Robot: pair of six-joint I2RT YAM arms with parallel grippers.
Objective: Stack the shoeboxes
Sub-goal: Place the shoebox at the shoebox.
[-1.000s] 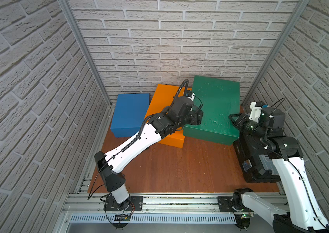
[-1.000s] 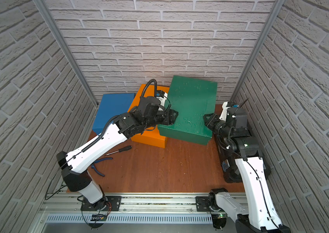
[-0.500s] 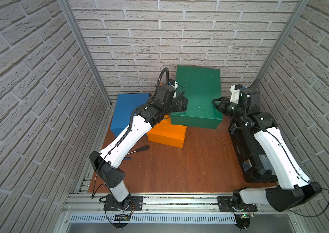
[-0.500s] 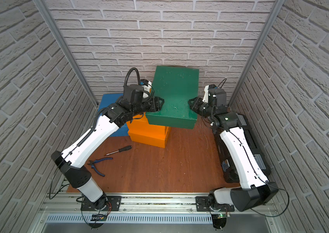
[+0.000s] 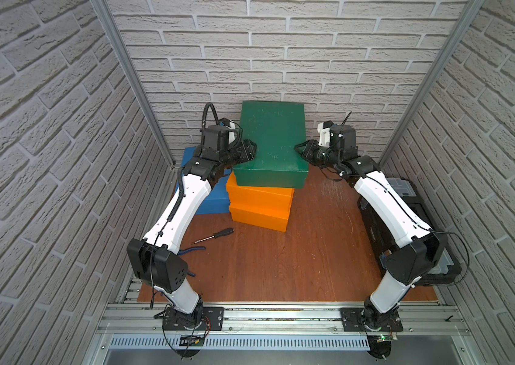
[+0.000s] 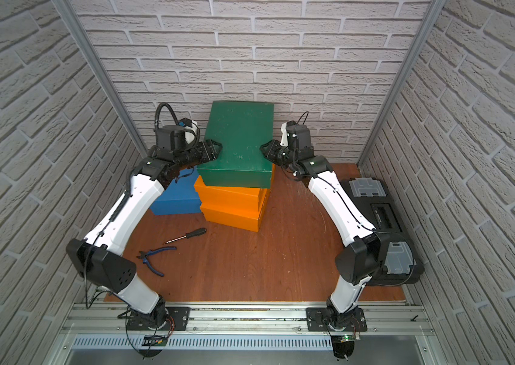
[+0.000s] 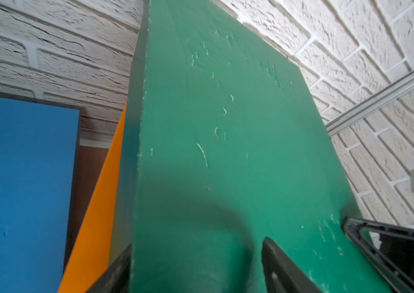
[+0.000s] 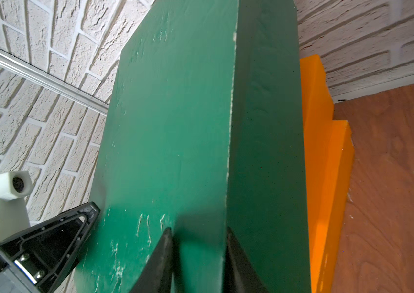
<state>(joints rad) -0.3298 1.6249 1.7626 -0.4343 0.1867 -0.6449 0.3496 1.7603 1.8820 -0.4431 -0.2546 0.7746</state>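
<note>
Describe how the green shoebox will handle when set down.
Probably stiff: the green shoebox shows flat, unsagging faces. Broad and low, it should neither roll nor tip easily. Its scuffed matte finish looks unlikely to slip.

green shoebox (image 5: 272, 142) raised, now over orange shoeboxes (image 5: 259, 202)
</note>
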